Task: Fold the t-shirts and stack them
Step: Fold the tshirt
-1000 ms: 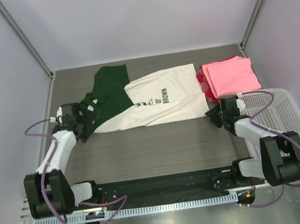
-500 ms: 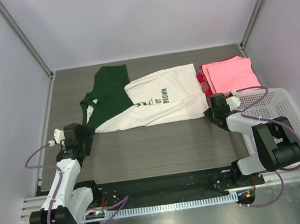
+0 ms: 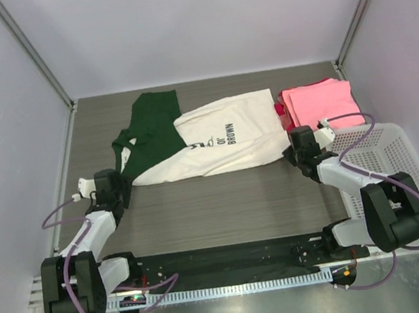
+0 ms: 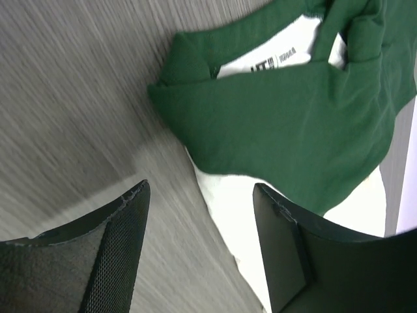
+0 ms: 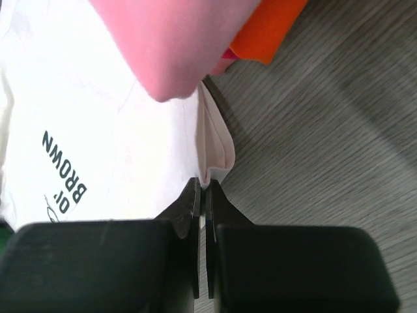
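Observation:
The cream-white t-shirt (image 3: 227, 142) lies flat across the table, its dark green sleeve (image 3: 152, 129) at the left and the "BROWN" print facing up. Folded t-shirts (image 3: 320, 105) are stacked at the back right, pink on top, with orange (image 5: 270, 29) showing beneath. My left gripper (image 3: 119, 185) is open at the shirt's near-left corner. In the left wrist view the cream edge (image 4: 225, 215) and bare table lie between its fingers (image 4: 117, 248), below the green sleeve (image 4: 287, 124). My right gripper (image 5: 203, 186) is shut on the cream shirt's near-right hem corner (image 5: 215, 153).
A white plastic mesh basket (image 3: 401, 177) stands at the right edge, beside my right arm. Grey walls and metal posts enclose the table. The wood-grain tabletop (image 3: 223, 201) runs between the shirt and the arm bases.
My left gripper lowered at the shirt's near-left corner, its jaws narrowing. My right gripper moved up to the hem corner and shut on it.

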Controlling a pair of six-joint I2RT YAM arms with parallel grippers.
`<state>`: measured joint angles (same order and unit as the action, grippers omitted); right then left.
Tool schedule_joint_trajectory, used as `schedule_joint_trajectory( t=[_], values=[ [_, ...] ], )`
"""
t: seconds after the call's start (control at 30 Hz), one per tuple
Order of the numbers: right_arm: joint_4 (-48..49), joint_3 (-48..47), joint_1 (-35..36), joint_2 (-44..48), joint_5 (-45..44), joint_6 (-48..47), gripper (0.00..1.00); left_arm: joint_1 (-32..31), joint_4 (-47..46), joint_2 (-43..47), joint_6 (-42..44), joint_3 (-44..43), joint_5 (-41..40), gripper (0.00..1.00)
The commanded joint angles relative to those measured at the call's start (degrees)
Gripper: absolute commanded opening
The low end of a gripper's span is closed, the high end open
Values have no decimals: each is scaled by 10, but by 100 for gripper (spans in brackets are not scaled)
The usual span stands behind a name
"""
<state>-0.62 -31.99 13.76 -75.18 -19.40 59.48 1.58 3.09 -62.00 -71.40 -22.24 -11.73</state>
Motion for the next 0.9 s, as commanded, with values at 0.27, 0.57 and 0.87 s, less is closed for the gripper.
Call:
schedule_joint_trajectory(
  t=[0.27,0.57,0.87],
  values=[
    [-18,-33,4,33,-25,-24,1,0,-110,-141,-3,-29,-73,57],
    [-40,-46,2,35,-45,-42,1,11,-75,-172,-4,-76,-60,0],
    [-94,-242,-7,-44,-43,-72,1,15,115,-142,1,-269,-69,0]
  ],
)
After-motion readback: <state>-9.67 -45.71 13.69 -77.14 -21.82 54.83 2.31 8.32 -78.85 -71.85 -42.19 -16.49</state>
